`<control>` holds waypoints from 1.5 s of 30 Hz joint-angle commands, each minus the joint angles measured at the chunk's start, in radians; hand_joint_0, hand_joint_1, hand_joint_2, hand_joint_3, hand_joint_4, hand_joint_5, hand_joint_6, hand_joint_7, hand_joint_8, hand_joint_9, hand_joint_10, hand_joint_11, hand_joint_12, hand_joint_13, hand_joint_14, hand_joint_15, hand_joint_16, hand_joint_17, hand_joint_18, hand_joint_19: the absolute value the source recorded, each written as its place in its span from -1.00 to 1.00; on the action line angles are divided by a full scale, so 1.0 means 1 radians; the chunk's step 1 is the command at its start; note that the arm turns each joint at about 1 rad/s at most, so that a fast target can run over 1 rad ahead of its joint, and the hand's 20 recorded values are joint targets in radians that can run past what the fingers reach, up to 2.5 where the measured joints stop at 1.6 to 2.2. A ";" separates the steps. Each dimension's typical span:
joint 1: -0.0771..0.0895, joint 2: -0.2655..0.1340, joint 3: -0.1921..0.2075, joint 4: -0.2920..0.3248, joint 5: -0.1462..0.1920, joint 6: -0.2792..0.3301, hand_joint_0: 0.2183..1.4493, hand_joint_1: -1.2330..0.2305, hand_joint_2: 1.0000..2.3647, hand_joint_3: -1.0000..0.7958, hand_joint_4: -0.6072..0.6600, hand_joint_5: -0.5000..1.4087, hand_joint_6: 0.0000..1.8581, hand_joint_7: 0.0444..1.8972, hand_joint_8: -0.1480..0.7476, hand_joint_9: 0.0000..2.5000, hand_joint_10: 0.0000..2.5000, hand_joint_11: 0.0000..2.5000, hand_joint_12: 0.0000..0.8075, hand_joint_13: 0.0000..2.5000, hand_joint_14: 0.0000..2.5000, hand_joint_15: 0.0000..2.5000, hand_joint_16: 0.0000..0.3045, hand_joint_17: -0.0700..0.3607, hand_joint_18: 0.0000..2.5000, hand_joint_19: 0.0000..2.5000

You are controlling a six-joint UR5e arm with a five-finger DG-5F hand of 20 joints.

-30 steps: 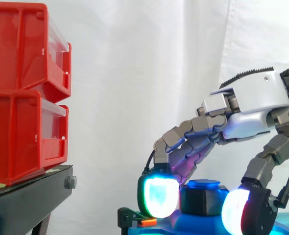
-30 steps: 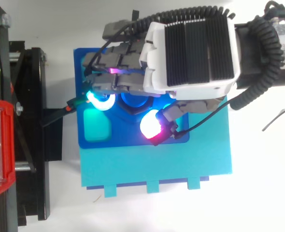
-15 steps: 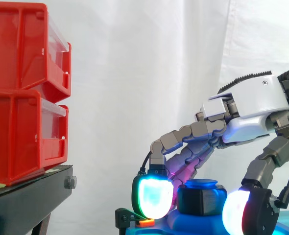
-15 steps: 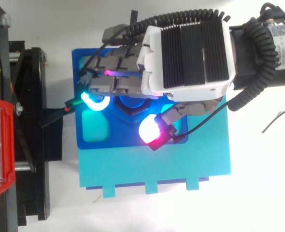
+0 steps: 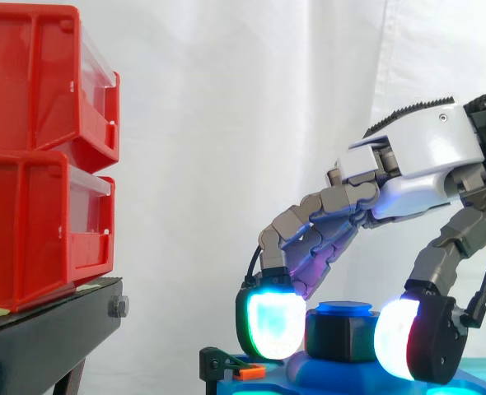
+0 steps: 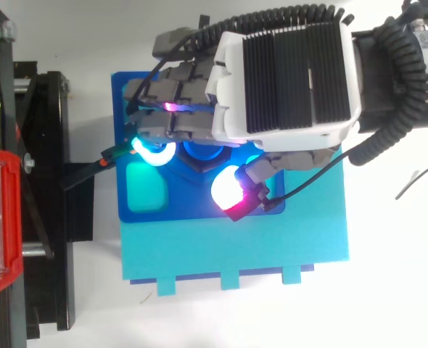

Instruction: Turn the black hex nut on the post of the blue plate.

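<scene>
My hand (image 5: pixel 416 160) pinches the black hex nut (image 5: pixel 342 336) at the middle of the blue plate (image 6: pixel 199 206); gripped lightly, my pads (image 5: pixel 269 327) may slip round its flats.

A white table (image 6: pixel 388 290) carried a light blue block (image 6: pixel 236 246) with the darker blue plate (image 6: pixel 145 210) lying flat on the far part of its top, and toward the view's left a black stand (image 5: pixel 53 329) bore two red bins (image 5: pixel 37 164) stacked one upon the other.

White curtain (image 5: pixel 226 123) behind, seam at right; two stacked red bins (image 5: pixel 29 222) on black stand (image 5: pixel 45 337) at left
</scene>
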 commanded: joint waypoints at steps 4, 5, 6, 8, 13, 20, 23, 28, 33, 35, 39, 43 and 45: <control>0.002 0.001 0.006 -0.010 0.001 -0.004 -0.54 -0.48 -1.00 -0.44 0.34 -0.70 -0.46 0.00 -0.11 -0.68 -1.00 -1.00 -0.05 -0.54 -0.99 -0.86 -0.68 -0.16 -0.63 -0.81; 0.002 0.001 0.006 -0.010 0.001 -0.004 -0.54 -0.48 -1.00 -0.44 0.34 -0.70 -0.46 0.00 -0.11 -0.68 -1.00 -1.00 -0.06 -0.55 -0.99 -0.86 -0.68 -0.16 -0.63 -0.81; 0.002 0.000 0.006 -0.006 0.002 -0.004 -0.54 -0.48 -1.00 -0.44 0.34 -0.70 -0.46 0.00 -0.11 -0.68 -1.00 -1.00 -0.06 -0.54 -0.99 -0.86 -0.68 -0.16 -0.63 -0.81; 0.002 0.000 0.006 -0.004 0.004 -0.004 -0.54 -0.48 -1.00 -0.44 0.34 -0.70 -0.46 0.00 -0.11 -0.68 -1.00 -1.00 -0.06 -0.54 -0.99 -0.86 -0.68 -0.16 -0.63 -0.80; -0.006 0.000 0.003 0.005 0.002 -0.004 -0.54 -0.49 -1.00 -0.44 0.33 -0.70 -0.46 0.00 -0.11 -0.68 -1.00 -1.00 -0.05 -0.55 -0.99 -0.86 -0.68 -0.16 -0.63 -0.81; -0.009 0.000 -0.011 0.016 0.001 -0.004 -0.52 -0.51 -1.00 -0.44 0.32 -0.70 -0.46 0.00 -0.12 -0.69 -1.00 -1.00 -0.07 -0.55 -0.99 -0.86 -0.68 -0.17 -0.63 -0.80; -0.009 0.000 -0.012 0.022 0.001 -0.004 -0.51 -0.52 -1.00 -0.44 0.31 -0.70 -0.46 0.00 -0.12 -0.69 -1.00 -1.00 -0.07 -0.55 -0.99 -0.86 -0.68 -0.17 -0.63 -0.81; -0.009 0.000 -0.012 0.022 -0.001 -0.004 -0.51 -0.52 -1.00 -0.44 0.31 -0.71 -0.46 0.00 -0.13 -0.69 -1.00 -1.00 -0.07 -0.56 -0.99 -0.86 -0.68 -0.17 -0.64 -0.81; -0.009 0.000 -0.014 0.022 0.001 -0.004 -0.48 -0.52 -1.00 -0.44 0.31 -0.71 -0.46 0.00 -0.13 -0.69 -1.00 -1.00 -0.08 -0.56 -0.99 -0.86 -0.69 -0.18 -0.64 -0.81; -0.009 0.000 -0.012 0.022 0.001 -0.004 -0.48 -0.53 -1.00 -0.44 0.30 -0.71 -0.46 0.00 -0.13 -0.69 -1.00 -1.00 -0.08 -0.55 -0.99 -0.86 -0.69 -0.18 -0.64 -0.81; -0.009 0.000 -0.014 0.022 0.001 -0.004 -0.47 -0.56 -1.00 -0.44 0.29 -0.71 -0.46 0.01 -0.14 -0.70 -1.00 -1.00 -0.08 -0.55 -0.99 -0.86 -0.69 -0.18 -0.64 -0.81; -0.009 0.000 -0.014 0.022 -0.001 -0.004 -0.41 -0.57 -1.00 -0.44 0.29 -0.70 -0.46 0.03 -0.15 -0.68 -1.00 -0.98 -0.10 -0.55 -0.99 -0.86 -0.70 -0.19 -0.63 -0.82; -0.009 0.000 -0.014 0.022 -0.001 -0.004 -0.39 -0.58 -1.00 -0.44 0.29 -0.70 -0.46 0.04 -0.15 -0.68 -1.00 -0.97 -0.10 -0.55 -0.99 -0.86 -0.70 -0.20 -0.63 -0.82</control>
